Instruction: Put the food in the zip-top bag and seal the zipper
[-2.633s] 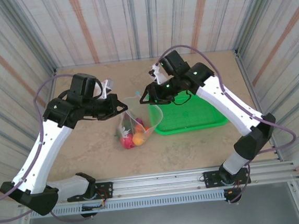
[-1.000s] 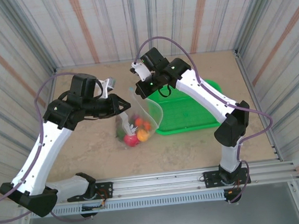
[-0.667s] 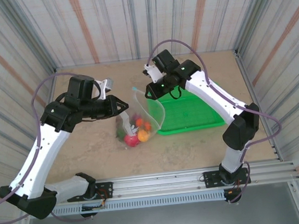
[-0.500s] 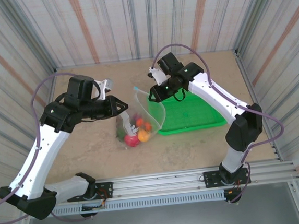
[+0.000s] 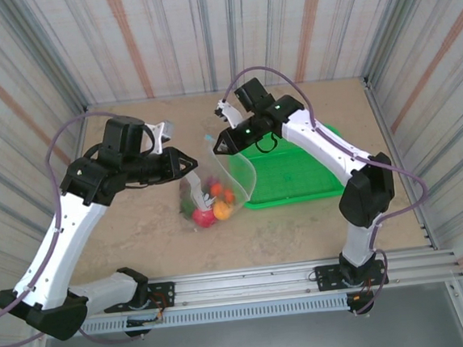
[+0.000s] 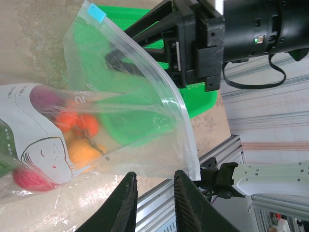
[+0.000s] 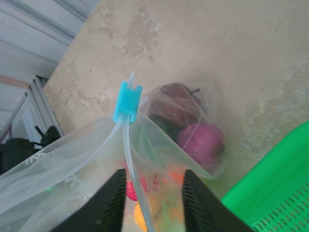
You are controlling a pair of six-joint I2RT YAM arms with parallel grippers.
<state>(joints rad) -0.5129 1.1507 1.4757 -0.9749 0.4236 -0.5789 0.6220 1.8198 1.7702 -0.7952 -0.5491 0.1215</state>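
Right tool [image 7: 153, 178], 1 of 2, is back from the green basket [image 5: 297, 176] at the zipper [image 7: 126, 145], narrowly parted below the slider [image 7: 128, 101], sealing pending; food [image 5: 211, 204] inside zip-top bag [image 5: 235, 173] on tabletop [image 5: 139, 230]; left tool [image 6: 153, 179] grip cannot be told.

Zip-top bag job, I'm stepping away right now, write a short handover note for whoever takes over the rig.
Left gripper: fingers slightly apart at the near rim of the zip-top bag; hold unclear.
Right gripper: open, fingers either side of the zipper, just short of the blue slider.
Things: the food sits in the bag's bottom, beside the green basket.
Done: food bagged.
To do: mouth gapes; run the slider along the zipper to seal.
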